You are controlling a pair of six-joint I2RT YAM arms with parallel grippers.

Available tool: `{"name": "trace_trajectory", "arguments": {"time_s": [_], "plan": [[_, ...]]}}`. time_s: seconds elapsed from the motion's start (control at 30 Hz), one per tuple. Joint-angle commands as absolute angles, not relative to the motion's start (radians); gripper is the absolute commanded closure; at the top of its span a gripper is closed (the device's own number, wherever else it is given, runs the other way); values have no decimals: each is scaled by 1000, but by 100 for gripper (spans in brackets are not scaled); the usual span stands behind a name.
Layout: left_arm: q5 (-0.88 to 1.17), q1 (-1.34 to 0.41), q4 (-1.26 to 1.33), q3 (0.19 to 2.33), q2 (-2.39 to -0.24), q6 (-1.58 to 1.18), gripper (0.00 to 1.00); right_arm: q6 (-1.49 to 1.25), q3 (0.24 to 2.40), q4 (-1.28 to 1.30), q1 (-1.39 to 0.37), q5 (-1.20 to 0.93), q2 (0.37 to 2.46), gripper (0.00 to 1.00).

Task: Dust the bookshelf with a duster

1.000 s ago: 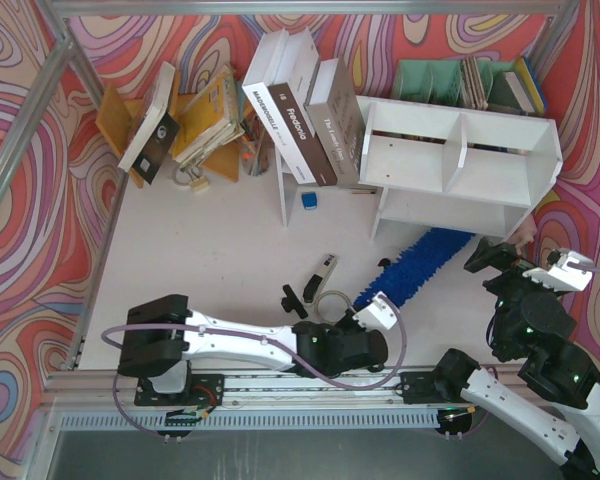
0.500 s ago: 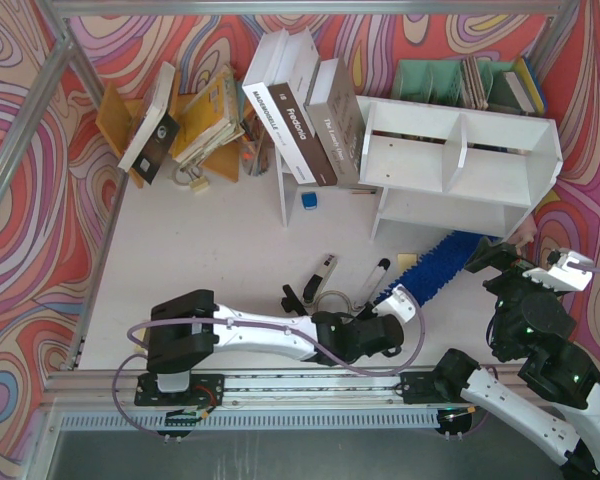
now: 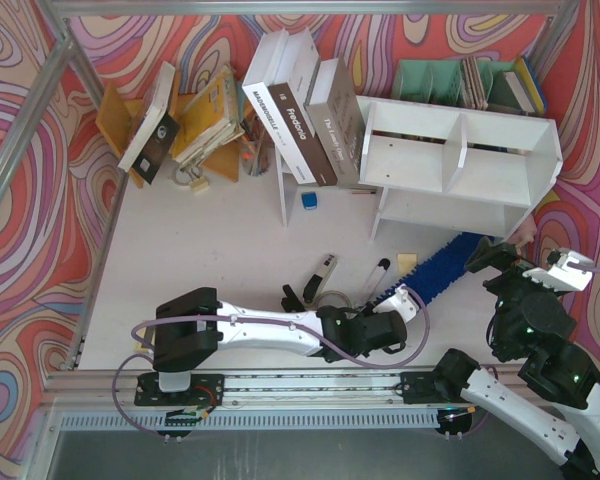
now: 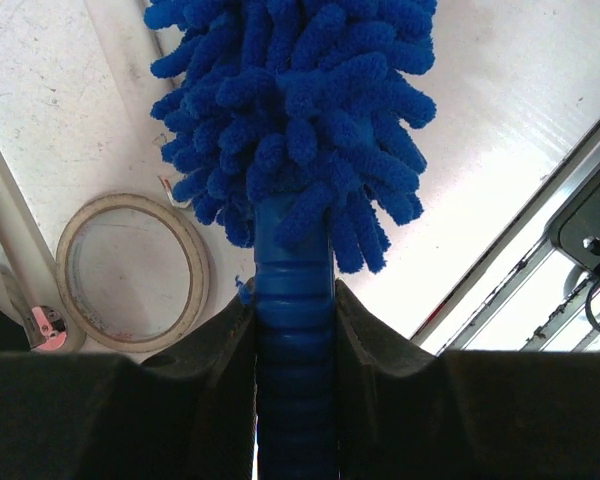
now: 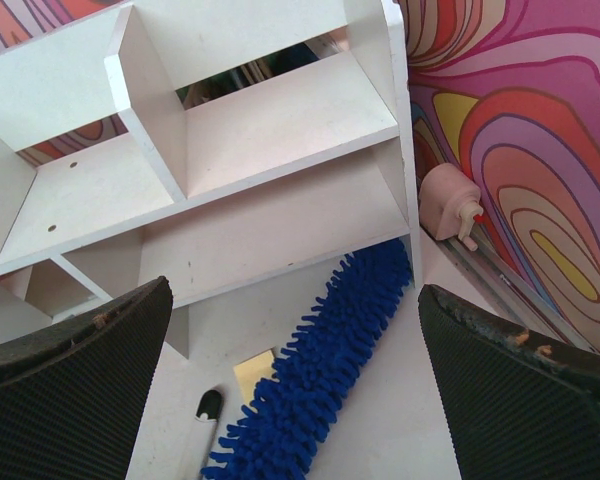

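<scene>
The white bookshelf (image 3: pixel 460 160) stands at the back right, its two compartments facing the front; the right wrist view shows it too (image 5: pixel 230 130). The blue duster (image 3: pixel 442 265) lies slanted on the table, its far tip under the shelf's lower right corner. My left gripper (image 3: pixel 400 305) is shut on the duster's ribbed blue handle, with the shaggy head (image 4: pixel 290 110) just beyond the fingertips (image 4: pixel 295 330). My right gripper (image 3: pixel 500 258) is open and empty above the duster's head (image 5: pixel 320 370), its fingers wide apart (image 5: pixel 292 300).
A tape roll (image 3: pixel 330 300) and a black-and-white marker (image 3: pixel 373 278) lie left of the duster, a yellow sticky note (image 3: pixel 407 260) beside it. Leaning books (image 3: pixel 300 110), a green rack (image 3: pixel 450 80), a blue cube (image 3: pixel 309 200), and a pink object (image 5: pixel 450 205) by the right wall.
My left arm has reached further right, still holding the duster's handle; the duster has slid right, its tip nearer the shelf's corner, uncovering the marker and the note. The right arm has not moved.
</scene>
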State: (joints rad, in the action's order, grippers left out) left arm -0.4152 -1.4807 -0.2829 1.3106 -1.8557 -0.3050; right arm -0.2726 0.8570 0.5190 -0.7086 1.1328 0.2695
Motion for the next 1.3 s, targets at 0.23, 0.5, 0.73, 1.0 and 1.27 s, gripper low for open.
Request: {"name": "trace_trajectory", "arguments": {"time_s": [0.23, 0.5, 0.73, 1.0, 1.27], "plan": [[-503, -1488, -166, 1332, -1780, -250, 100, -261, 848, 492, -716, 1140, 267, 1], [-526, -1450, -96, 1339, -1784, -244, 100, -260, 847, 489, -715, 1140, 266, 1], [-462, -1449, -166, 1401, -1877, -239, 100, -258, 847, 488, -716, 1140, 266, 1], [-417, -1428, -233, 1442, -1939, -271, 100, -255, 845, 483, -716, 1140, 264, 1], [-438, -1427, -238, 1443, -1910, -265, 100, -253, 845, 484, -716, 1142, 268, 1]]}}
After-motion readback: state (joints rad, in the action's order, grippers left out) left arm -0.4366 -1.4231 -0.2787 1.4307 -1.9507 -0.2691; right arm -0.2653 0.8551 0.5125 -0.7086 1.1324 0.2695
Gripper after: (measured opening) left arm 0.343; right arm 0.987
